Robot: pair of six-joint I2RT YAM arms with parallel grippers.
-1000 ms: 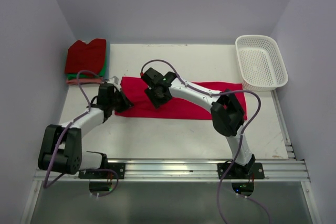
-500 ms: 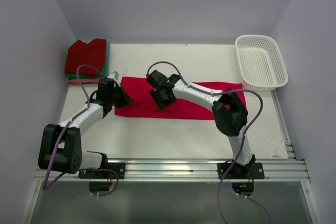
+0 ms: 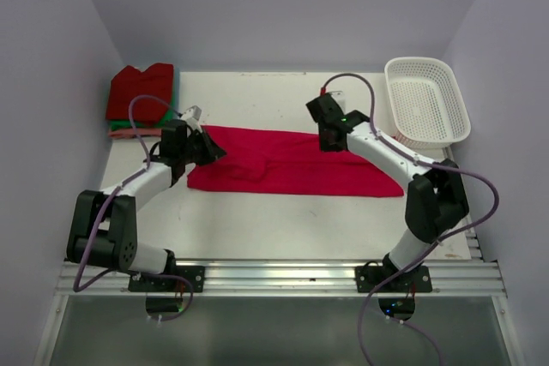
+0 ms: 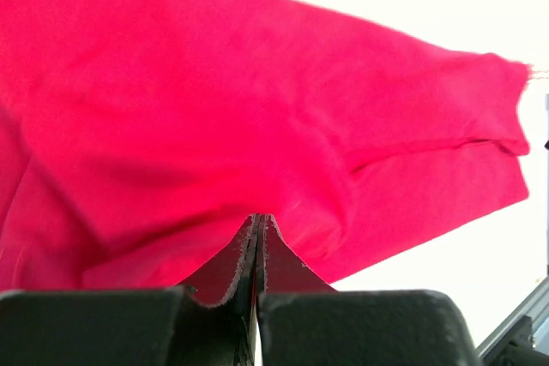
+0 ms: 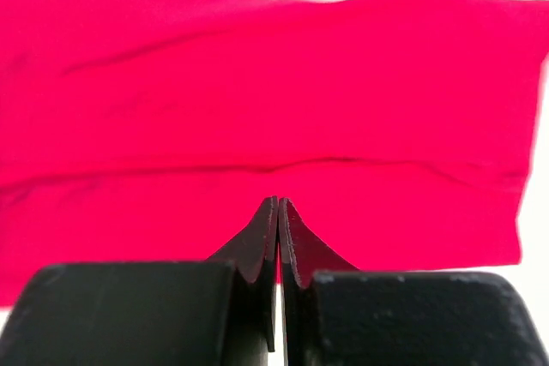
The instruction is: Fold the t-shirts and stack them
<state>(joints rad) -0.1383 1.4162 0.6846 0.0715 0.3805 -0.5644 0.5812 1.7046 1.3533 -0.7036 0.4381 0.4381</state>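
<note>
Crimson tee (image 3: pixel 283 160) lies spread lengthwise across mid counter (image 3: pixel 283 220), roughly flat, w/ long creases running L-R. Left tool (image 3: pixel 208 148) sits at the tee's left end, fingers clenched. In the wrist view its tips (image 4: pixel 258 219) meet w/ cloth wrinkles converging on them, but it's empty, hovering above the tee. Right tool (image 3: pixel 329 141) is over the tee's far edge, right of centre, also clenched. Wrist view shows its tips (image 5: pixel 279 201) pressed together w/ the tee beyond them, but can't tell whether any cloth is caught btwn them. Stack of folded tees (image 3: pixel 141 100) sits in the far-left corner of the counter, apart from the crimson tee: dark red on top, green under it, salmon pink at the bottom edge. White lattice basket (image 3: pixel 429 105) is in the far-right corner, nothing seen in it.
</note>
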